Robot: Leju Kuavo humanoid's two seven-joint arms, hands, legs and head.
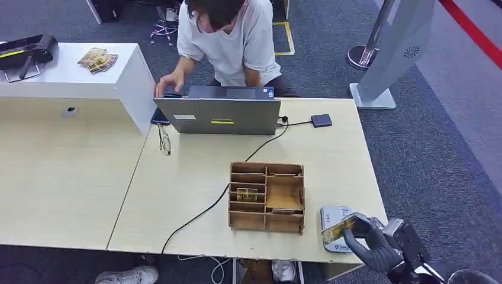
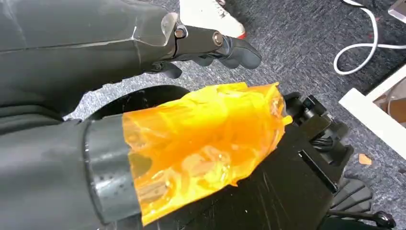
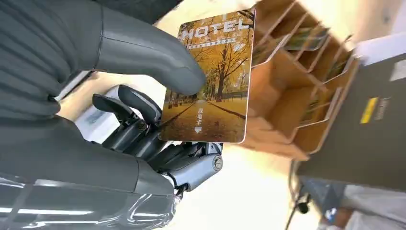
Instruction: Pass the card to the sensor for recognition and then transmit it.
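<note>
My right hand (image 1: 372,247) is at the table's near right corner and pinches a hotel card (image 1: 340,229) between thumb and fingers. The card, printed with golden autumn trees (image 3: 214,81), is held just above the white-grey sensor pad (image 1: 332,216), and it hides part of the pad. In the right wrist view the thumb (image 3: 143,52) presses on the card's face and the sensor (image 3: 94,120) lies behind the fingers. My left hand (image 2: 210,44) hangs below the table over the carpet and holds nothing; an orange film wraps its thumb (image 2: 206,139).
A wooden slotted organizer (image 1: 266,196) with another card (image 1: 247,194) in it stands left of the sensor. A person sits behind an open laptop (image 1: 216,116) at the far edge. A black cable (image 1: 201,214) crosses the table, and a small black box (image 1: 321,120) lies far right.
</note>
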